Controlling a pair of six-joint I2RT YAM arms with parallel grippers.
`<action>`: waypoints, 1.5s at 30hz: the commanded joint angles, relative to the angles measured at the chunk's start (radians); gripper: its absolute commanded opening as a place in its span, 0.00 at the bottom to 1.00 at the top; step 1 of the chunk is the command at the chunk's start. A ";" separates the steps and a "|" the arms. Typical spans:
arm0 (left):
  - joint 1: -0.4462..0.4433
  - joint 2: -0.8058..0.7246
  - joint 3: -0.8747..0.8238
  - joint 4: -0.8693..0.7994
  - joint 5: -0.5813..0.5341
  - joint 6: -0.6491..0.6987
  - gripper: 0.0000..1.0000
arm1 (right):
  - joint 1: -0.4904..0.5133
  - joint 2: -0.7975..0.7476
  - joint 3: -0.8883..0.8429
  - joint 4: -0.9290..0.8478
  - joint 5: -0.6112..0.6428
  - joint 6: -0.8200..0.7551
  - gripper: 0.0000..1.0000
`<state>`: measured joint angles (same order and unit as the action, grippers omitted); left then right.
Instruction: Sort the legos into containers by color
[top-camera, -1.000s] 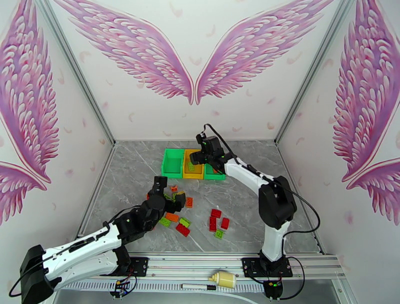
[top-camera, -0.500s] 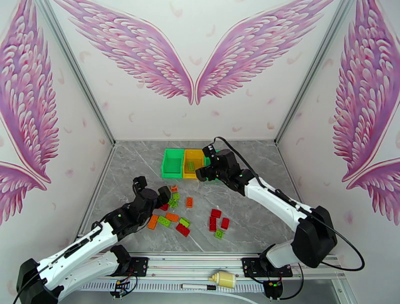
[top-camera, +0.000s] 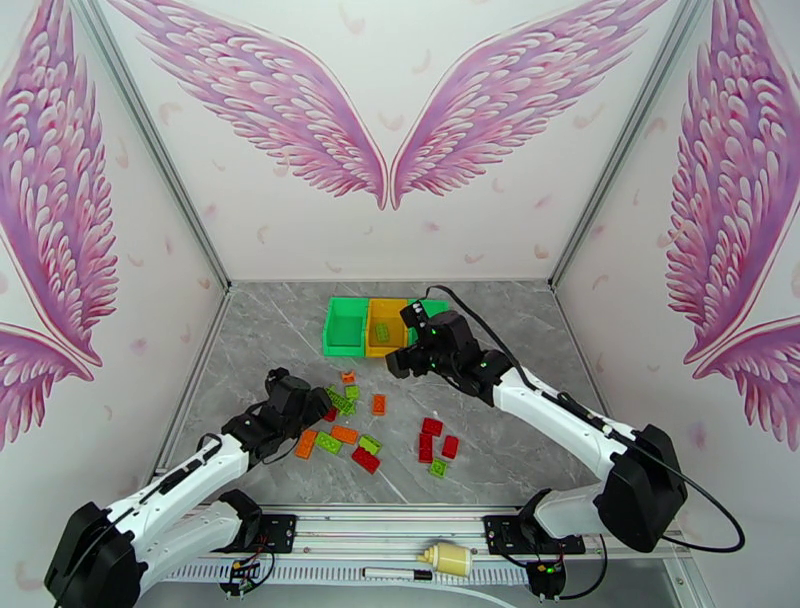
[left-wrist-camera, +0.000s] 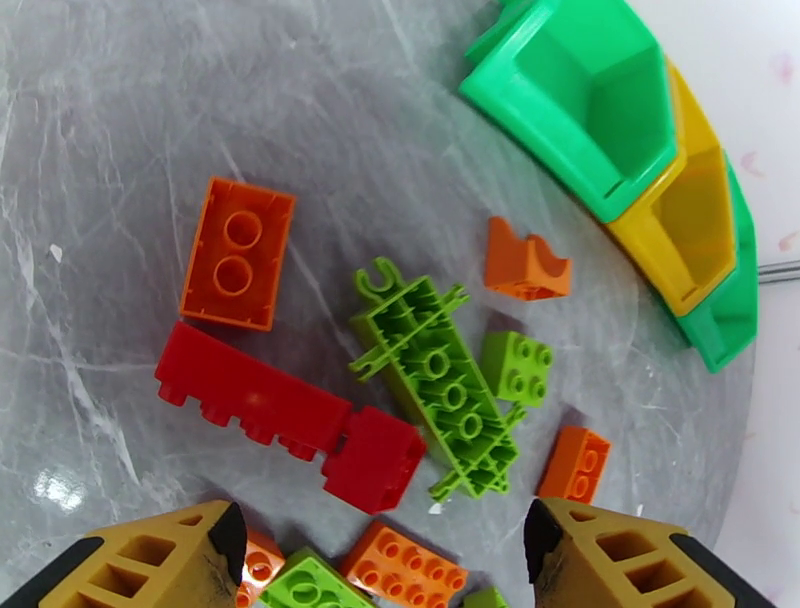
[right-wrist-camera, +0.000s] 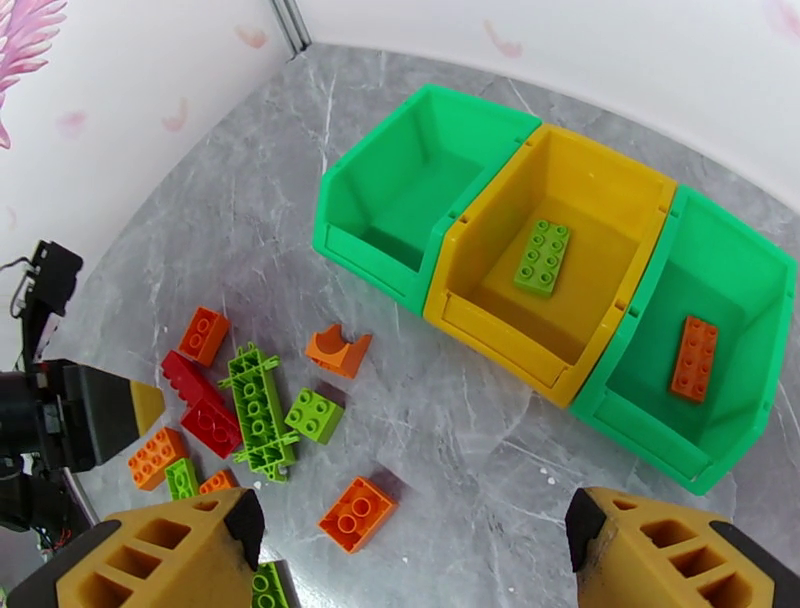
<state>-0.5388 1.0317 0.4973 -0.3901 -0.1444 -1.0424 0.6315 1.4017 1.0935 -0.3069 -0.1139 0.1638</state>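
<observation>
Legos (top-camera: 345, 434) lie loose on the grey marbled desk (top-camera: 250, 340), in front of three bins set wall to wall in a row near the back: a left green bin (right-wrist-camera: 370, 255), a yellow bin (right-wrist-camera: 500, 335) and a right green bin (right-wrist-camera: 650, 450).

A lime brick (right-wrist-camera: 542, 257) lies studs up on the floor of the yellow bin. Its long axis runs roughly from the bin's front wall to its back wall. An orange brick (right-wrist-camera: 694, 358) lies studs up in the right green bin, lengthwise the same way.

The left fingers (left-wrist-camera: 150, 560) are spread wide over the near part of the pile and pinch nothing. Just beyond their gap lies a long lime piece (left-wrist-camera: 435, 390), hollow underside up. In the left wrist view its long axis slants from upper left to lower right, with the lower end toward the right-hand finger. A long red brick (left-wrist-camera: 250, 385) lies on its side next to it, pointing at an angle toward it. A red block (left-wrist-camera: 375, 460) sits at that brick's end, just beside the lime piece. An upturned orange brick (left-wrist-camera: 238, 253) lies past the red one. A small lime square (left-wrist-camera: 517, 367) and an orange saddle-shaped piece (left-wrist-camera: 525, 265) lie on the side toward the bins.

The right fingers (right-wrist-camera: 170, 560) are also spread, with nothing between them, above the desk in front of the bins.
</observation>
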 joint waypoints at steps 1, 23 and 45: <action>0.012 0.034 -0.031 0.060 0.059 0.028 0.75 | 0.011 0.015 0.006 -0.012 -0.022 0.026 0.85; 0.031 0.244 -0.053 0.311 0.096 0.028 0.51 | 0.010 0.041 0.009 -0.006 -0.043 0.039 0.84; 0.030 0.147 -0.039 0.211 0.073 0.053 0.25 | 0.012 0.039 0.005 0.004 -0.053 0.078 0.84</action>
<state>-0.5106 1.2434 0.4503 -0.1009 -0.0494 -1.0031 0.6361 1.4399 1.0935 -0.3096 -0.1490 0.2184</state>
